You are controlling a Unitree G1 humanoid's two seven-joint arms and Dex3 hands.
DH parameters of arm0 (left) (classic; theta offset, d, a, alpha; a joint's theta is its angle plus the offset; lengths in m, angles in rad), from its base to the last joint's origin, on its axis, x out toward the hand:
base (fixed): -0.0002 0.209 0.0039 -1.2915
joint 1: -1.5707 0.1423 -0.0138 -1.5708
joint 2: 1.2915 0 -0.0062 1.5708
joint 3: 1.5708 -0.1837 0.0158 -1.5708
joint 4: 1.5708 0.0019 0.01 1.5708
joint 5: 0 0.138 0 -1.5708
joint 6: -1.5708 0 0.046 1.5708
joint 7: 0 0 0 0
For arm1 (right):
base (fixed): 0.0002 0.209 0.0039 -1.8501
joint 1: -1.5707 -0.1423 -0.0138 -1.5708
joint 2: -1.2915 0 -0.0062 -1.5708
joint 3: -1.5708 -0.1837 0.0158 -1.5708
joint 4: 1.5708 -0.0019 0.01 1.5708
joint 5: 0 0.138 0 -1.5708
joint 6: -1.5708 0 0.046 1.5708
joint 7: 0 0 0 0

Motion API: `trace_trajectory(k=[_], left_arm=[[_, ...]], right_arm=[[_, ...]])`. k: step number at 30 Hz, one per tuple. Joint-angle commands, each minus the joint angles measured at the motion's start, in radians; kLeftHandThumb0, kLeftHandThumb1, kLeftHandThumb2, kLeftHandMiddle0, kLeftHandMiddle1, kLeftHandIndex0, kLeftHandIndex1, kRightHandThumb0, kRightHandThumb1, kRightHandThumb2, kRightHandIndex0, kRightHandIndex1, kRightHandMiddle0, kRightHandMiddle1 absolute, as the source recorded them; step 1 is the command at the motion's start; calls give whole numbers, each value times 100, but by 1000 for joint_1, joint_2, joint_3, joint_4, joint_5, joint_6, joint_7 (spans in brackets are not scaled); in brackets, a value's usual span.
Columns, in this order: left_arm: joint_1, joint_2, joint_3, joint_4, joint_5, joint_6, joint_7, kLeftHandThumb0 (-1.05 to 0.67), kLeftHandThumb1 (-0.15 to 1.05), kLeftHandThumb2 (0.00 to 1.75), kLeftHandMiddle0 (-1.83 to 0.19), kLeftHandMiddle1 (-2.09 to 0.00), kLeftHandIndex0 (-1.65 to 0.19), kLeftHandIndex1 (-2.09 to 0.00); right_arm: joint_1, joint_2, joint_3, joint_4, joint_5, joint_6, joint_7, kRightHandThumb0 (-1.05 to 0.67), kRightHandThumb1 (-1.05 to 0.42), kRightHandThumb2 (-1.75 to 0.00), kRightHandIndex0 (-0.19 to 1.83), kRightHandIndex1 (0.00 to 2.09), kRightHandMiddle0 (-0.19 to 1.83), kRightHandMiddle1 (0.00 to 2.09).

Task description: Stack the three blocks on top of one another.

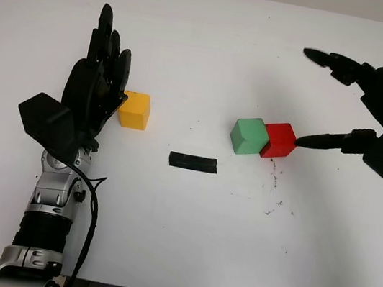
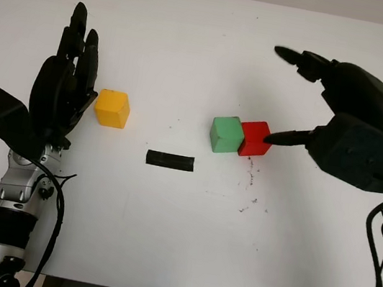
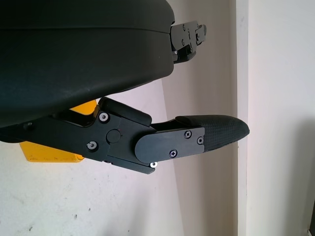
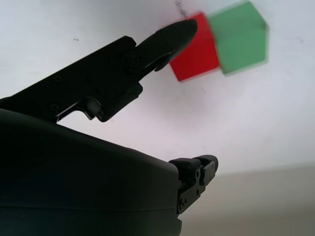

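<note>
Right eye view: open right hand (image 2: 343, 109) beside red block (image 2: 255, 138)

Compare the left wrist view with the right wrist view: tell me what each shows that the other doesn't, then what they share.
Left wrist view: the open left hand, with the yellow cube-shaped block lying partly behind its black shell.

Right wrist view: the open right hand, one finger reaching to the red cube-shaped block; I cannot tell if it touches. The green cube-shaped block sits against the red one's far side.

Both: a black hand shell close to the camera, and the white tabletop beneath.
</note>
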Motion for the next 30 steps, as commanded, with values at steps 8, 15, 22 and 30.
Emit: trace_trajectory(k=[8, 15, 22, 30], left_arm=[[1, -1, -2, -18, 0, 1, -1, -77, 105, 51, 18, -5, 17, -5], [0, 10, -1, -21, 4, 8, -3, -79, 105, 51, 18, -6, 17, -5], [-3, 11, -2, -16, 8, 8, 1, -79, 105, 51, 16, -6, 16, -6], [-6, 13, 1, -13, 7, 9, -1, -79, 105, 50, 16, -6, 15, -6]], right_arm=[[-50, -14, 99, 42, -86, -70, 56, -66, -78, -6, 10, 9, 35, 8], [-38, 30, 106, 62, -166, -112, -58, -62, -78, -5, 18, 11, 40, 9], [-10, 74, 85, 127, -171, -223, -234, -55, -75, -5, 28, 13, 48, 11], [-2, 79, 92, 153, -202, -248, -298, -52, -76, -5, 32, 13, 56, 16]])
